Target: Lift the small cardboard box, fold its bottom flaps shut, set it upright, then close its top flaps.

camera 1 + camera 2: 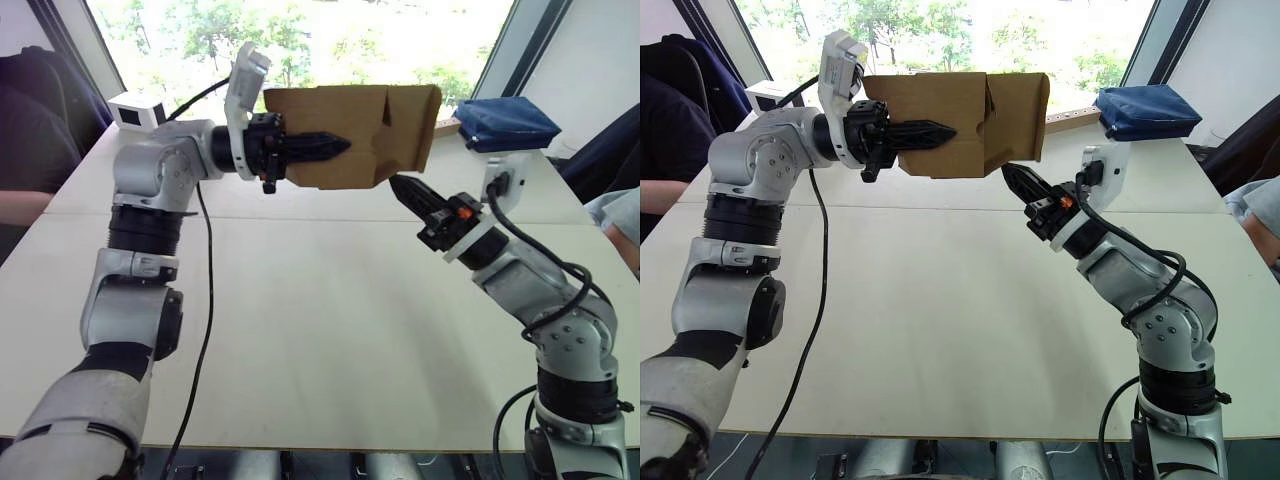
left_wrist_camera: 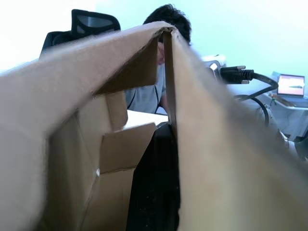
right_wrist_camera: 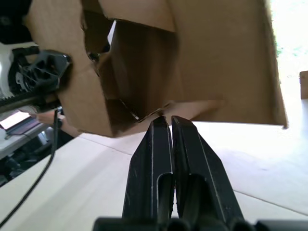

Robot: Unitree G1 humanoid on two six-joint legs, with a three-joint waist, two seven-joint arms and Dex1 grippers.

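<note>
A: Where's the small cardboard box (image 1: 350, 135)?

B: In the air, well above the surface (image 1: 320, 330), lying sideways. Left hand (image 1: 335, 147) has it: fingers clamped on one wall, one black finger along the outside face, the other inside per the left wrist view.

A: Right hand (image 1: 400, 186)?

B: Fingers pressed together, nothing between them. Tip sits right at the box's lower edge, at the end facing the right arm. Right wrist view puts the fingertips (image 3: 163, 122) at a flap (image 3: 192, 108) of that end. Touching or just short, can't tell.

A: That end shut?

B: No. Flaps folded partway in, hollow still visible past them.

A: Anything else around?

B: Blue pouch (image 1: 505, 123) on the white table at the far right, small white box (image 1: 135, 110) far left.
</note>
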